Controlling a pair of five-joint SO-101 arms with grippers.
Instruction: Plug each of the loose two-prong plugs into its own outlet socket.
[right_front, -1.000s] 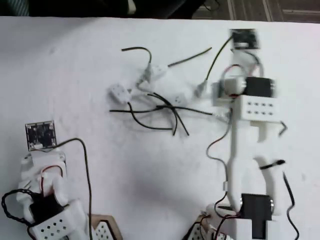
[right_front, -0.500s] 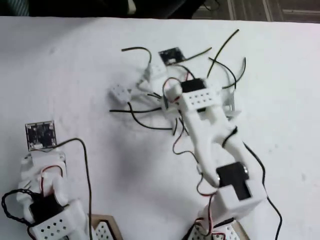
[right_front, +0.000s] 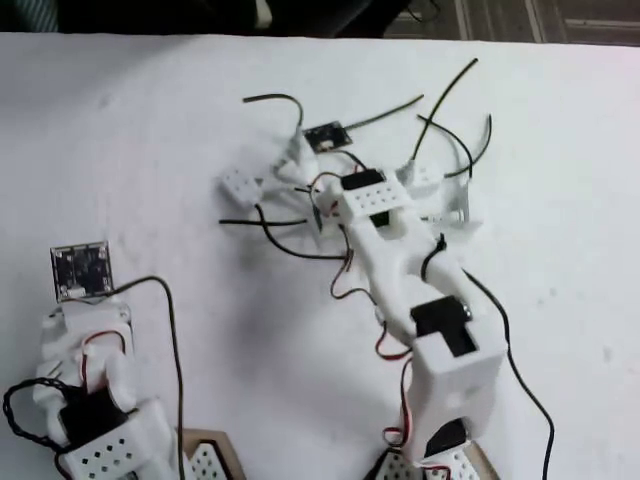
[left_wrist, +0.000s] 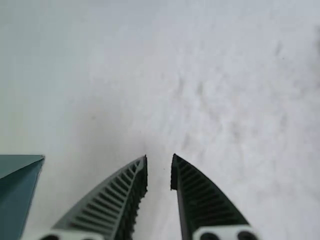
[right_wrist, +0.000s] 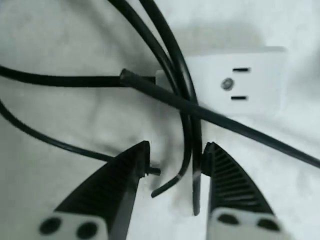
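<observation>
R arm lies stretched over the white table (right_front: 150, 130) into the tangle of black cords (right_front: 300, 225) & white connector blocks (right_front: 238, 183) at far-centre. That's prob. because plugs and sockets lie jumbled there, so one has to be fished out first. Right gripper (right_wrist: 176, 150) sits low over the table, claw apart. Two black cords pass btwn its fingers but aren't pinched, so it looks lined up for a cord or cord end, not a plug body. Just beyond the tips is a white outlet socket (right_wrist: 250, 82), face-up, w/ one cord lying diagonally across its corner. I'd judge that overlap would hamper any insertion. Which white blocks are plugs vs sockets can't be told from the high view. Left gripper (left_wrist: 159, 160) hangs over bare table, well apart from the tangle, w/ only a narrow gap btwn its fingers and nothing in it. It's parked, prob. to keep clear. As for holders, the socket's two slots are empty w/ no prongs in, and no plug looks seated anywhere, so the task reads as barely begun.
</observation>
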